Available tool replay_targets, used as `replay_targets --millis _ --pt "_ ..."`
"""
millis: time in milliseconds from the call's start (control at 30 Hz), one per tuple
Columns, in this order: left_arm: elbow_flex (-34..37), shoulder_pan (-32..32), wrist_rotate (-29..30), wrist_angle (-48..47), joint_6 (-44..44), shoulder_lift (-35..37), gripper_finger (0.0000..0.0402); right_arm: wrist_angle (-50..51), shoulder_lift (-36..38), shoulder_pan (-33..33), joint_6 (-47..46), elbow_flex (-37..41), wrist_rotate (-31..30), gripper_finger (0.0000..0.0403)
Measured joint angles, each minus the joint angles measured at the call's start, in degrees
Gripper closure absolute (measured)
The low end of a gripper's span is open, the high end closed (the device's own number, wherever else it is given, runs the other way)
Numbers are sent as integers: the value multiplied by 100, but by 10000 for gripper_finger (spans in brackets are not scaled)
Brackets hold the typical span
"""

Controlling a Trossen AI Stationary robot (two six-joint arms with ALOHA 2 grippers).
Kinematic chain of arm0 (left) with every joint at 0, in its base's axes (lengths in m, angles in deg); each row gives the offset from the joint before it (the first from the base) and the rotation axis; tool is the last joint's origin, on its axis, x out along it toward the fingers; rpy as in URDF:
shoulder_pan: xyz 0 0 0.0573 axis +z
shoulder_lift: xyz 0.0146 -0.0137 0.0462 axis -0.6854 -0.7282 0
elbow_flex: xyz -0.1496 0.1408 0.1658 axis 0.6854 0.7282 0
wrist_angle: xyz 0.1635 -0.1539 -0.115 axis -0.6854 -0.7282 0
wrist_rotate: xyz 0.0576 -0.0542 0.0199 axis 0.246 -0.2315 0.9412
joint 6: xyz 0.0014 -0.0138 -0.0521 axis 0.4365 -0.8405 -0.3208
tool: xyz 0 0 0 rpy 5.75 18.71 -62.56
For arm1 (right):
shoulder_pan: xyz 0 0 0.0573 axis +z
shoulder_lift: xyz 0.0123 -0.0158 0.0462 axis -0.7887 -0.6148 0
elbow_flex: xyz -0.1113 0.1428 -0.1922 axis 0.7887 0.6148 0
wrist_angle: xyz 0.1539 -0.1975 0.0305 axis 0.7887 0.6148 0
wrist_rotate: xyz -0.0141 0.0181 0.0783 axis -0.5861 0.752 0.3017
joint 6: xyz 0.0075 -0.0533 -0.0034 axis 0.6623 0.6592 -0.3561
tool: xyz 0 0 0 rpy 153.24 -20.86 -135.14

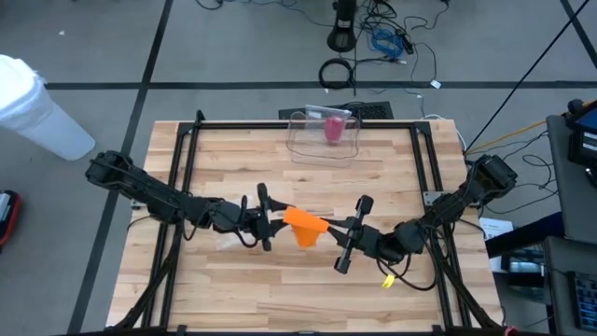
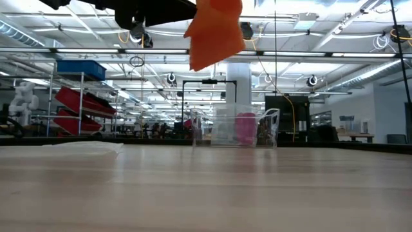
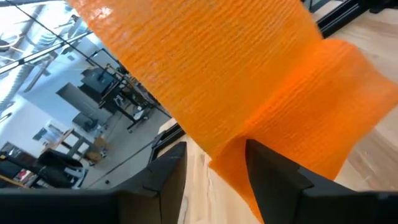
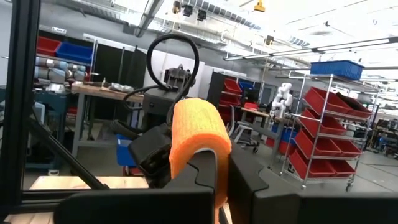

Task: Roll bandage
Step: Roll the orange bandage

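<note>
Orange bandage [image 1: 303,225] hangs in the air above the middle of the bench [image 1: 280,289], strung between my two pincers. It touches nothing on the wood.

Left pincer [image 1: 265,218]: sits at the bandage's left edge, fingers [image 3: 165,177] parted partway with the cloth passing between them. In the left wrist view the fabric fills most of the frame, a broad flat sheet folding down into the gap. Whether the pads actually press the cloth, I cannot tell.

Right pincer [image 1: 353,231]: clenched on the rolled end. The right wrist view shows the roll [image 4: 198,140] as a ribbed orange cylinder seated atop my closed fingers [image 4: 205,177], with the left arm's dark wrist just behind it.

Low view: only a drooping corner of the bandage [image 2: 215,29] and part of the left pincer show near the upper edge; the rest, and the right pincer, are cut off above the frame.

Hard to make out: the loose tail's end. From above it reads as a crumpled point hanging below the roll line.

Far side of the bench: clear plastic container [image 1: 324,133] with a pink object [image 1: 333,128] inside, well apart from the bandage.
</note>
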Motion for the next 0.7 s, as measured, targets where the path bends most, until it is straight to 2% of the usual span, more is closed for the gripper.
replay_targets --millis 133,400,700 --pt "0 -2 -62 -7 -2 -2 266 -30 0 1 0 0 0 399" --pt "2 0 -250 -182 -4 -2 386 -139 0 2 0 0 161 399" --pt "2 -2 -350 -258 -2 -7 398 -363 0 79 166 0 143 399"
